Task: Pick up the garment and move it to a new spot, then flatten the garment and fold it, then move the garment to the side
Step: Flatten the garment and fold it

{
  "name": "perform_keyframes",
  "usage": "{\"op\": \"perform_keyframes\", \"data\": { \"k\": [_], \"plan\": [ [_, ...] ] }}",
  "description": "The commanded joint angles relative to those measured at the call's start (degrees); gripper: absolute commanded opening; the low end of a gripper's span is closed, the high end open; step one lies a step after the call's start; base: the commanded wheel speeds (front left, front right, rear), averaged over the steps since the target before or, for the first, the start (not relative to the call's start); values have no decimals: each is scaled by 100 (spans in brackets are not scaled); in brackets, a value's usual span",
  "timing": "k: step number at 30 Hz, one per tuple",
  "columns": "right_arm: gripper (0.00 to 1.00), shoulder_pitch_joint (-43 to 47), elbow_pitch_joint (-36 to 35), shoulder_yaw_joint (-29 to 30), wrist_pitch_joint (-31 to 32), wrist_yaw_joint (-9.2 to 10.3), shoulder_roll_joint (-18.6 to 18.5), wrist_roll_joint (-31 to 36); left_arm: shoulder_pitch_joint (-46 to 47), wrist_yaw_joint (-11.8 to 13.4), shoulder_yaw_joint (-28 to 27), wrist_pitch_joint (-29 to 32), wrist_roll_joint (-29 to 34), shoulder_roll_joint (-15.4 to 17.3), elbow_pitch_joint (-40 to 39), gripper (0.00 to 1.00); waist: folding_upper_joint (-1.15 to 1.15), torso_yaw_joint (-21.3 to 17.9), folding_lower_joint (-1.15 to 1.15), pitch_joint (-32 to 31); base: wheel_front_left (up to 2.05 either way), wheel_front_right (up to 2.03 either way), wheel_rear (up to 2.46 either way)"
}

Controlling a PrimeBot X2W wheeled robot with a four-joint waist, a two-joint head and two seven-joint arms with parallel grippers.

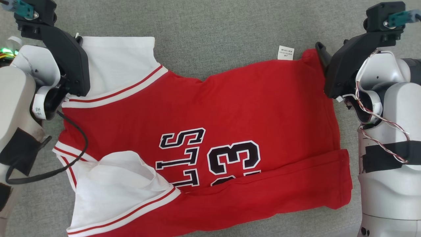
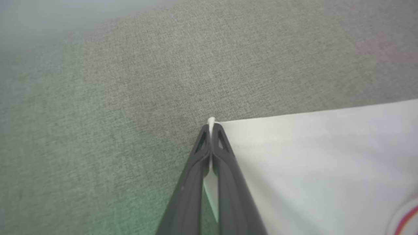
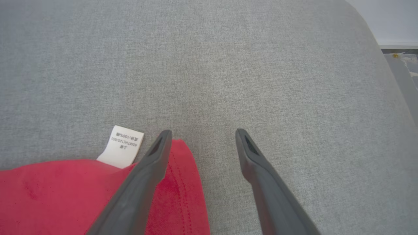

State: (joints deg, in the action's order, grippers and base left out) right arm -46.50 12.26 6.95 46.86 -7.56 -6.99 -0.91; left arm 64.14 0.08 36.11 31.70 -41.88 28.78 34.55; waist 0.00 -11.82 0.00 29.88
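Observation:
The garment (image 1: 204,131), a red jersey with white sleeves and black-and-white lettering, lies spread on a grey fabric surface (image 1: 213,33). My left gripper (image 1: 79,39) is at its far left corner. In the left wrist view this gripper (image 2: 211,129) is shut on the tip of the white sleeve (image 2: 310,169), and a sliver of cloth shows between its fingers. My right gripper (image 1: 324,56) is at the far right red corner. In the right wrist view it (image 3: 203,133) stands open, its left finger over the red hem corner (image 3: 179,189) and its right finger over bare surface.
A white care label (image 1: 285,52) sticks out from the garment's far edge, also seen as the label (image 3: 122,147) beside my right gripper. The near hem is folded up over the lettering. The grey surface's rounded edge (image 3: 385,65) drops off to the right.

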Motion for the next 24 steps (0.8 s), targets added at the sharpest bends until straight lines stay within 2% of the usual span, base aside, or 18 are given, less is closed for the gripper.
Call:
{"op": "perform_keyframes", "data": {
  "k": [1, 9, 10, 11, 12, 14, 16, 17, 18, 19, 20, 22, 23, 24],
  "plan": [
    [100, -22, 63, -93, 105, 11, 28, 41, -137, 51, 12, 36, -21, 46, -18, 0, 0, 16, 0, 2, 0, 0, 0],
    [100, -130, 416, -597, 410, 11, -267, 88, -248, 171, 20, 34, -70, 14, -231, 0, 0, 57, 0, 63, 0, 0, 0],
    [97, -138, 459, -668, 443, 10, -301, 49, -255, 174, 15, 27, -69, 17, -241, 0, 0, 63, 0, 69, 0, 0, 0],
    [85, -125, 503, -744, 477, 10, -331, -10, -265, 177, 19, 26, -77, 13, -248, 0, 0, 70, 0, 73, 0, 0, 0],
    [83, -119, 530, -821, 508, 10, -356, -80, -269, 172, 19, 27, -91, 20, -254, 0, 0, 78, 0, 72, 0, 0, 0],
    [100, -107, 582, -967, 542, 10, -417, -213, -283, 171, 18, 16, -109, 20, -268, 0, 0, 93, 0, 64, 0, 0, 0],
    [100, -120, 635, -1100, 559, 10, -475, -377, -279, 173, 11, 3, -121, 21, -285, 0, 0, 105, 0, 54, 0, 0, 0],
    [91, -129, 674, -1171, 593, 10, -493, -474, -267, 171, 7, 0, -124, 26, -290, 0, 0, 110, 0, 50, 0, 0, 0],
    [65, -141, 709, -1208, 601, 10, -517, -526, -259, 171, 0, -13, -130, 35, -296, 0, 0, 112, 0, 49, 0, 0, 0],
    [61, -161, 737, -1244, 604, 10, -536, -583, -248, 172, -9, -20, -139, 38, -306, 0, 0, 116, 0, 49, 0, 0, 0],
    [61, -161, 737, -1244, 604, 10, -536, -583, -248, 172, -9, -20, -139, 38, -306, 0, 0, 116, 0, 49, 0, 0, 0],
    [42, -189, 820, -1296, 617, 10, -576, -695, -240, 172, -19, -33, -155, 51, -316, 0, 0, 128, 0, 52, 0, 0, 0],
    [39, -213, 861, -1313, 607, 10, -598, -734, -238, 174, -30, -52, -172, 55, -321, 0, 0, 134, 0, 55, 0, 0, 0],
    [23, -241, 903, -1332, 585, 10, -619, -766, -238, 169, -35, -60, -181, 62, -324, 0, 0, 140, 0, 61, 0, 0, 0]
  ]
}}
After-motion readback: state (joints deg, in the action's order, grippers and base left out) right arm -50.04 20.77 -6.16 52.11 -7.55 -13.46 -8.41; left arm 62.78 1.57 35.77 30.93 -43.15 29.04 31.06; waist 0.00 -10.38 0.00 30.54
